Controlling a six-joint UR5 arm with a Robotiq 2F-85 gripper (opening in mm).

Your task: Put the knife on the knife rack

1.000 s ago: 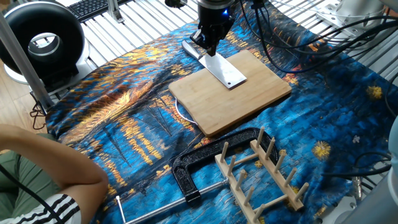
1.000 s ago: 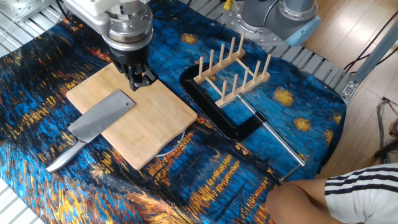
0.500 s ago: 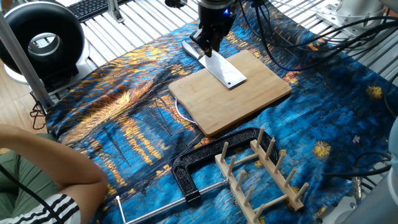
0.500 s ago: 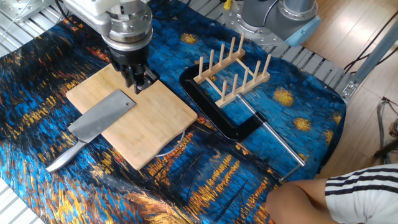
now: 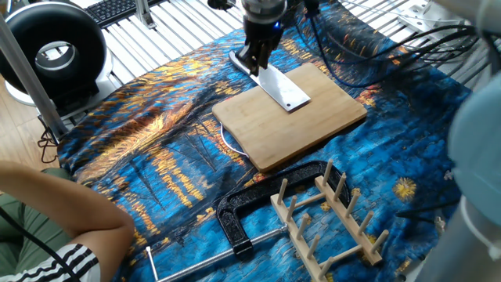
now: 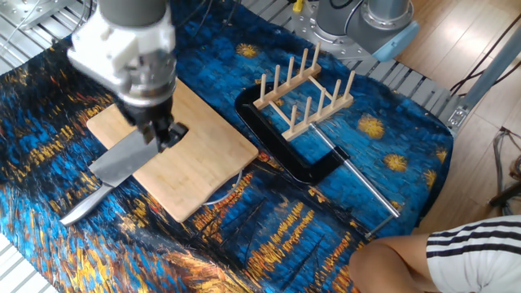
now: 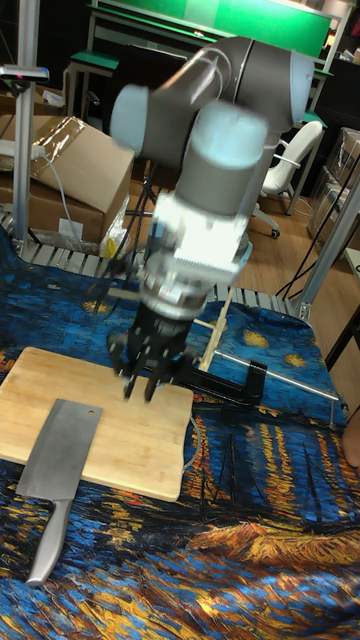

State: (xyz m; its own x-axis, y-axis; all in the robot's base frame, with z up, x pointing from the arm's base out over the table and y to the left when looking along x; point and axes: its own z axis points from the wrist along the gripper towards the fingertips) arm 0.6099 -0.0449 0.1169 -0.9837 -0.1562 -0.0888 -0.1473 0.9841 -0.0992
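Observation:
The knife [image 6: 124, 158] lies flat, its broad silver blade [image 5: 282, 91] on the bamboo cutting board [image 5: 305, 125] and its grey handle [image 7: 44, 545] sticking out over the cloth. My gripper [image 6: 164, 135] hangs over the board beside the blade, open, with nothing between its fingers. In the tall fixed view the gripper [image 7: 148, 384] is to the right of the blade [image 7: 60, 450] and apart from it. The light-wood knife rack [image 6: 306, 94] stands upright on the cloth past the board, with no knife in it. It also shows at the near right, knife rack [image 5: 330, 221].
A black C-clamp [image 5: 254, 205] lies between board and rack, its screw rod [image 6: 366, 189] reaching outward. A person's arm [image 5: 55, 211] rests at the table's corner. Cables [image 5: 376, 55] trail behind the board. A black ring light [image 5: 51, 51] stands at the far left.
The gripper has travelled across the board toward the knife and now hangs near its blade. Knife, board, rack and clamp have not moved.

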